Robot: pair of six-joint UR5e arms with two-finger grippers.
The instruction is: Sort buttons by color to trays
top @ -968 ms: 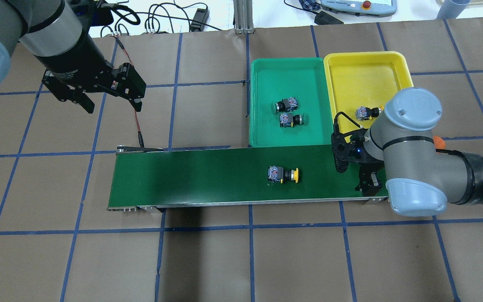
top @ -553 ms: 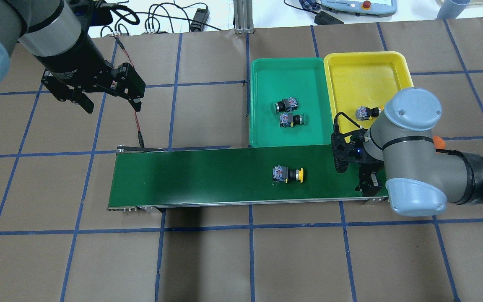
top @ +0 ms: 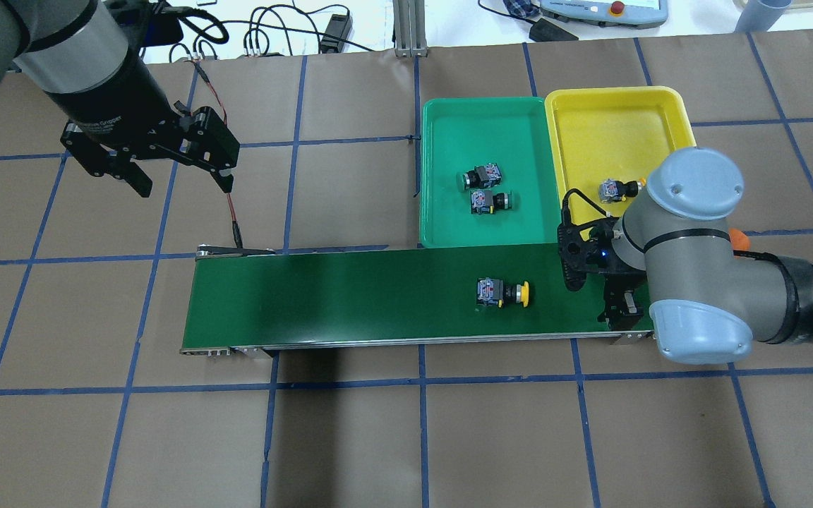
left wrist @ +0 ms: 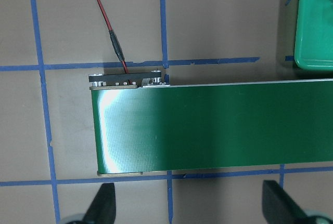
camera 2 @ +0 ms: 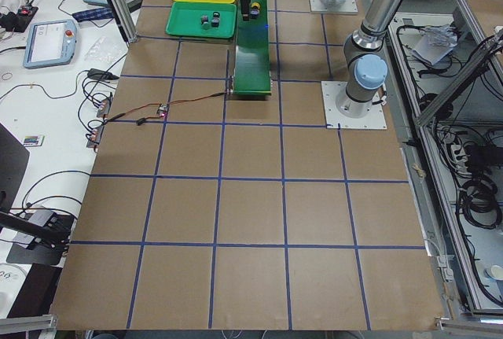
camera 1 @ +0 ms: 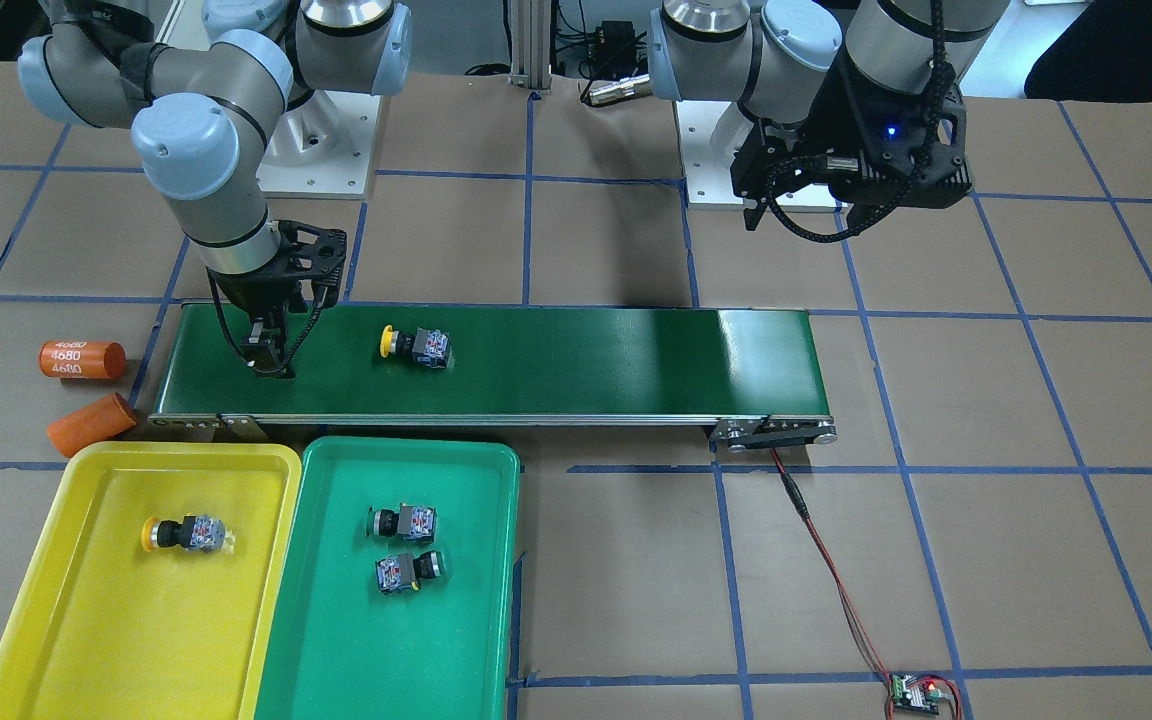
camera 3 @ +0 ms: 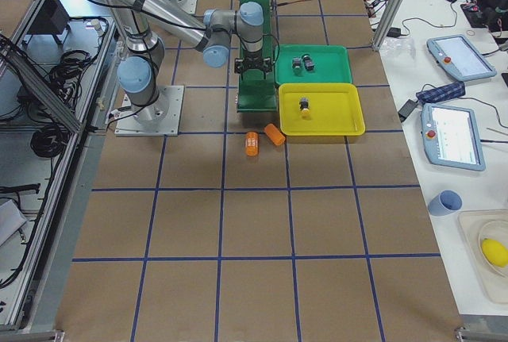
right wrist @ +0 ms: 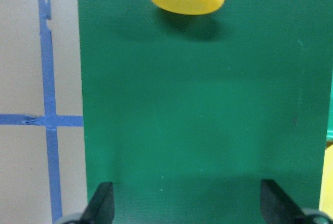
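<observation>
Right pincer point(camera 1: 271, 360) near yellow button point(camera 1: 414, 345)

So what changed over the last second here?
The yellow-capped black push-button rode along the dark-green conveyor belt toward the open right hand at its end. The open left hand drifted slightly away from the belt. Nothing grasped or released. Right hand and the three buttons in the green plastic tray and yellow plastic tray stayed put.

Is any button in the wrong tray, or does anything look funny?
No button is missorted: the green buttons lie in the green tray, one yellow button in the yellow tray. The only stray is the other yellow button, lying sideways on the conveyor belt.
</observation>
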